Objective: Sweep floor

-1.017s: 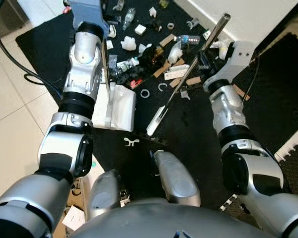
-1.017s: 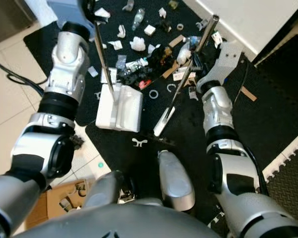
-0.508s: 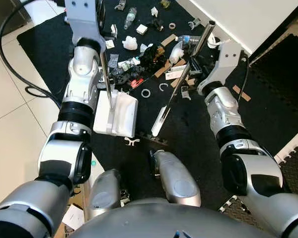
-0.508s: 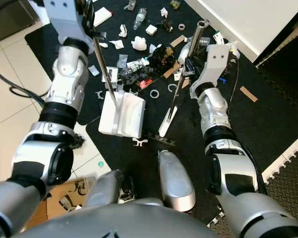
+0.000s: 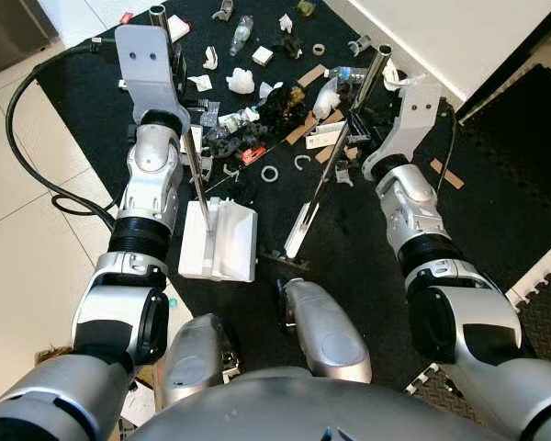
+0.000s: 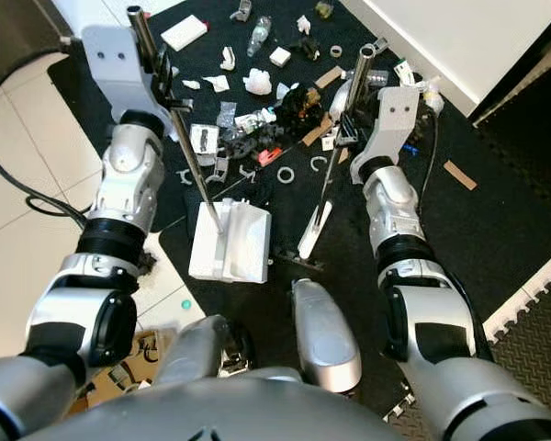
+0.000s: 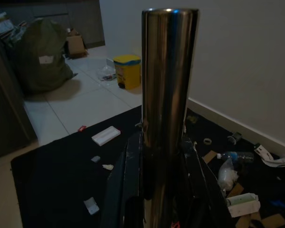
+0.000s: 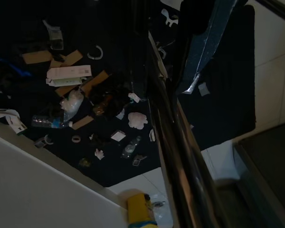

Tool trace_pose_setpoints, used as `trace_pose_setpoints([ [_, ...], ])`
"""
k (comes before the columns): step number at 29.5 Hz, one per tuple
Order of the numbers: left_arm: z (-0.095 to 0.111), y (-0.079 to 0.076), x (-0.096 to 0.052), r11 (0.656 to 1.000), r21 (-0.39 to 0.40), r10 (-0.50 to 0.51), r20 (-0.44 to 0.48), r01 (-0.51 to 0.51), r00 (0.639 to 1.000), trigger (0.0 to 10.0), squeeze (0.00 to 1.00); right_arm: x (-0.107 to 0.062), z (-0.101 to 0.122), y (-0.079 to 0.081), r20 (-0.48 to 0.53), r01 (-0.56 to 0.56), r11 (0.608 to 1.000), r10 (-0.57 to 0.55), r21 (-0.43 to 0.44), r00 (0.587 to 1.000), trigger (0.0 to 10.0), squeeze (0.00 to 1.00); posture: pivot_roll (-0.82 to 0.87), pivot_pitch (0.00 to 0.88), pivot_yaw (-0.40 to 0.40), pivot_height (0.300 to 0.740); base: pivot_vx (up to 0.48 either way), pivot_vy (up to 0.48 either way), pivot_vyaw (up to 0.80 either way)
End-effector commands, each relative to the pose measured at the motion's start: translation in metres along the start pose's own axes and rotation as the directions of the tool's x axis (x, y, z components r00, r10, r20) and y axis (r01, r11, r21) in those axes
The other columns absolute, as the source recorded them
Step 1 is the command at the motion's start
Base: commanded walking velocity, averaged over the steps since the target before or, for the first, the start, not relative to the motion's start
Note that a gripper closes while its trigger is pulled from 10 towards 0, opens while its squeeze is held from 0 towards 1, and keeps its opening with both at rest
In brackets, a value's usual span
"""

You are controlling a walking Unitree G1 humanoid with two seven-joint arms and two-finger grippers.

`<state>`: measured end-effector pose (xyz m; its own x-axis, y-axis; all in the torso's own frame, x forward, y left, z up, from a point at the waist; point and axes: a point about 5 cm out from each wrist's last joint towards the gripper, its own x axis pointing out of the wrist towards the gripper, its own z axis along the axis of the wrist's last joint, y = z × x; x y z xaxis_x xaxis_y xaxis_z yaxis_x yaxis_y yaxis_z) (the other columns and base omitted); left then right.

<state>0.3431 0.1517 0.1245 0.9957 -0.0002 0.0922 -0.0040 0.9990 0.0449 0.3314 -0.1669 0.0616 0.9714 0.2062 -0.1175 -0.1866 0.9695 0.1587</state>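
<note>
On the black foam mat (image 5: pixel 349 266) before the robot lies a scatter of litter (image 5: pixel 275 96): crumpled paper, strips of cardboard, plastic rings and a clear bottle (image 5: pixel 241 33). The left gripper (image 6: pixel 163 75) is clamped around the metal handle of the white dustpan (image 5: pixel 219 241), whose pan hangs above the mat just short of the litter, near the mat's edge by the pale tiled floor (image 5: pixel 18 239). In the left wrist view the black fingers (image 7: pixel 130 175) press against either side of that shiny tube (image 7: pixel 167 80). The right gripper (image 5: pixel 367 103) is closed around the metal handle of the broom (image 5: pixel 335 152), which slants down toward the robot, its pale head (image 5: pixel 297 230) touching the mat just beside the dustpan. A black cable (image 5: pixel 37 147) loops over the tiles by the left arm. A yellow bin (image 7: pixel 127 70) stands on the tiles by the wall.
</note>
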Motion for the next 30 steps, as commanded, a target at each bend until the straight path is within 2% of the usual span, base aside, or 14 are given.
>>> trace_pose_setpoints([
  [1, 0.007, 0.002, -0.004, 0.999, 0.038, -0.027, 0.033, 0.026, 0.999, 10.0, 0.00, -0.002, 0.005, -0.007, 0.029, 0.022, 0.999, -0.020, -0.040, 0.999, 10.0, 0.00, -0.03, 0.047, -0.004, 0.740, 0.000, 0.000, 0.00],
  [5, -0.004, 0.003, -0.014, 0.994, 0.093, -0.059, 0.010, 0.058, 0.998, 10.0, 0.00, -0.003, 0.005, -0.011, 0.026, 0.035, 0.997, -0.033, -0.063, 0.999, 10.0, 0.00, -0.03, 0.053, -0.003, 0.740, 0.000, 0.000, 0.00],
  [10, -0.019, 0.004, -0.023, 0.990, 0.129, -0.052, -0.008, 0.052, 0.999, 10.0, 0.00, -0.003, 0.003, -0.011, 0.018, 0.032, 0.996, -0.031, -0.083, 0.999, 10.0, 0.00, -0.03, 0.055, -0.003, 0.740, 0.000, 0.000, 0.00],
  [12, -0.029, 0.005, -0.031, 0.989, 0.141, -0.027, -0.044, 0.033, 0.999, 10.0, 0.00, -0.003, 0.001, -0.010, 0.001, 0.023, 0.996, -0.023, -0.090, 1.000, 10.0, 0.00, -0.02, 0.059, -0.008, 0.740, 0.000, 0.000, 0.00],
  [19, -0.031, 0.010, -0.039, 0.982, 0.186, -0.020, -0.047, 0.028, 0.999, 10.0, 0.00, -0.002, 0.001, -0.012, -0.015, 0.019, 0.994, -0.021, -0.107, 1.000, 10.0, 0.00, 0.00, 0.064, -0.016, 0.740, 0.000, 0.000, 0.00],
  [24, -0.035, 0.013, -0.043, 0.982, 0.187, -0.013, -0.061, 0.025, 0.998, 10.0, 0.00, -0.001, 0.002, -0.012, -0.019, 0.019, 0.993, -0.021, -0.116, 1.000, 10.0, 0.00, 0.00, 0.064, -0.016, 0.740, 0.000, 0.000, 0.00],
  [28, -0.063, 0.005, -0.057, 0.982, 0.184, -0.022, -0.150, 0.050, 0.988, 10.0, 0.00, 0.006, 0.010, -0.009, -0.016, 0.004, 0.991, -0.007, -0.137, 1.000, 10.0, 0.00, 0.00, 0.074, -0.033, 0.740, 0.000, 0.000, 0.00],
  [30, -0.070, 0.001, -0.060, 0.983, 0.179, -0.014, -0.177, 0.046, 0.984, 10.0, 0.00, 0.009, 0.012, -0.007, -0.015, -0.004, 0.990, 0.002, -0.139, 1.000, 10.0, 0.00, 0.00, 0.078, -0.039, 0.740, 0.000, 0.000, 0.00],
])
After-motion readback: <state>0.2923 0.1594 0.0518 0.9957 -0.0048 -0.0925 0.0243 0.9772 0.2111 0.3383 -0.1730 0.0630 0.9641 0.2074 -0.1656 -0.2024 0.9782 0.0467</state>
